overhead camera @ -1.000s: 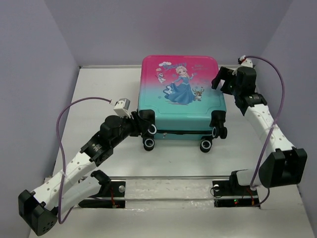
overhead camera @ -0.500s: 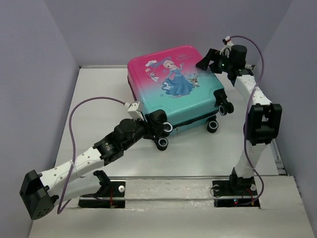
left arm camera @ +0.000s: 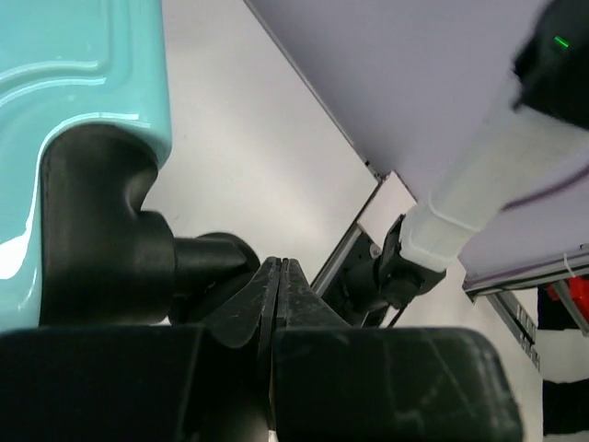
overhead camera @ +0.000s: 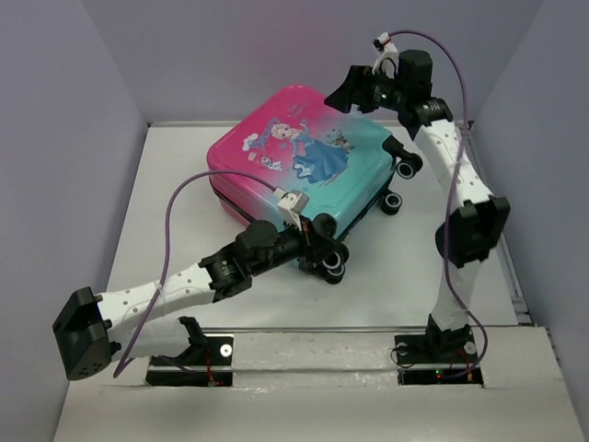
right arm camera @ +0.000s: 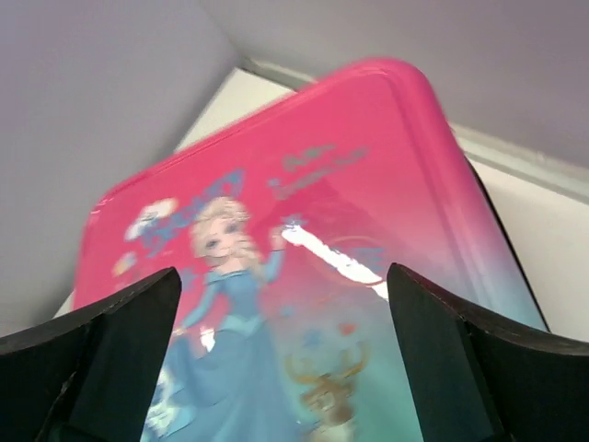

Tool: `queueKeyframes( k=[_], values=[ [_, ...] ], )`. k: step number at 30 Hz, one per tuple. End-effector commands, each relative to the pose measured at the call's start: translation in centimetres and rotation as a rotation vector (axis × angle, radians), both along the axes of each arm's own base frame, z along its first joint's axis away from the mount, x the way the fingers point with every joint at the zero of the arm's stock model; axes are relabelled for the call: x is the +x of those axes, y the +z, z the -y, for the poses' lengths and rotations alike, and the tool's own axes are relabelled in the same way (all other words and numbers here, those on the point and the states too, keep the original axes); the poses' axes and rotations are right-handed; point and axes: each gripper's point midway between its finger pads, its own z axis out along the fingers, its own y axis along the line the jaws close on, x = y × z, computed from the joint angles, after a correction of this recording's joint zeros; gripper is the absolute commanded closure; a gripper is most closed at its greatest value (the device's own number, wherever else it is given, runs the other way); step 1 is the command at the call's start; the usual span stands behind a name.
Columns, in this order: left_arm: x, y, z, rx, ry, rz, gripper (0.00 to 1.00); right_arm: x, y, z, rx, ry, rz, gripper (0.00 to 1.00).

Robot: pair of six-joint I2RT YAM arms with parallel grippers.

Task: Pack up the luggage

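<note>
Top external: closed luggage (overhead camera: 304, 161), askew.

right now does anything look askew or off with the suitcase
Yes: the luggage lies closed but skewed, diagonal to the table edges. The left hand is shut beside a wheel at its near corner; the right hand hangs open over its far side. No damage shows.

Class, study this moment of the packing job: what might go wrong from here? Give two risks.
1. The left gripper, shut, sits against a wheel at the near corner of the closed luggage; pressing there, it may slip off the round wheel.
2. The right gripper hangs open above the luggage, gripping nothing, so the luggage may swivel freely, perhaps into the back wall.
</note>
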Motion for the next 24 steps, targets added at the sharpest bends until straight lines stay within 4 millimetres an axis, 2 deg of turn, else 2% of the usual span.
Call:
queueKeyframes(
  k=[1, 2, 3, 4, 6, 7, 8, 9, 10, 11, 12, 13, 16, 17, 19, 22, 24],
  values=[
    [1.1, 5.5, 0.5, -0.129, 0.027, 0.128, 0.94, -10.0, 11.2, 1.2, -0.005, 0.039, 0.305, 0.03],
    [1.3, 5.4, 0.5, -0.127, 0.036, 0.127, 0.94, -13.7, 14.4, 2.7, 0.018, -0.004, 0.404, 0.05],
    [1.5, 5.5, 0.4, -0.129, 0.051, 0.129, 0.94, -15.0, 13.8, 3.3, 0.027, -0.024, 0.430, 0.07],
    [1.6, 5.5, 0.3, -0.130, 0.056, 0.127, 0.94, -15.1, 8.8, 3.8, 0.018, -0.063, 0.369, 0.19],
    [1.8, 5.2, 0.2, -0.124, 0.069, 0.122, 0.94, -17.9, 5.6, 4.8, 0.028, -0.088, 0.325, 0.57],
    [1.8, 4.9, 0.3, -0.118, 0.067, 0.117, 0.94, -21.1, 7.6, 5.4, 0.093, -0.094, 0.414, 0.79],
    [1.6, 4.7, 0.3, -0.118, 0.057, 0.111, 0.94, -22.5, 5.4, 5.3, 0.111, -0.087, 0.389, 0.87],
    [1.5, 4.3, 0.1, -0.105, 0.058, 0.107, 0.94, -23.6, -2.0, 5.8, 0.088, -0.107, 0.268, 0.91],
    [1.5, 4.1, -0.2, -0.090, 0.068, 0.104, 0.94, -25.8, -1.7, 6.6, 0.135, -0.131, 0.318, 0.93],
    [1.5, 3.7, -0.6, -0.070, 0.075, 0.108, 0.94, -26.5, -4.1, 7.1, 0.137, -0.158, 0.282, 0.93],
    [2.0, 2.9, -1.7, -0.021, 0.127, 0.097, 0.90, -27.5, -8.9, 7.3, 0.115, -0.161, 0.202, 0.93],
    [2.0, 2.5, -2.1, 0.009, 0.134, 0.096, 0.71, -28.7, -9.3, 7.2, 0.138, -0.141, 0.206, 0.93],
    [1.3, 1.3, -3.9, 0.081, 0.149, 0.071, 0.33, -30.5, -13.0, 6.6, 0.144, -0.076, 0.131, 0.91],
    [1.0, 1.0, -4.2, 0.093, 0.145, 0.060, 0.16, -30.5, -14.0, 6.6, 0.132, -0.080, 0.107, 0.80],
    [0.0, -0.2, -5.1, 0.115, 0.143, -0.002, 0.08, -30.9, -14.8, 5.9, 0.156, -0.037, 0.069, 0.61],
    [-1.8, -1.8, -4.7, 0.105, 0.093, -0.096, 0.02, -30.0, -16.7, 6.1, 0.138, -0.065, 0.027, 0.54],
    [-2.8, -2.8, -3.3, 0.104, 0.051, -0.131, 0.01, -29.5, -17.4, 6.0, 0.138, -0.063, 0.051, 0.53]
  ],
)
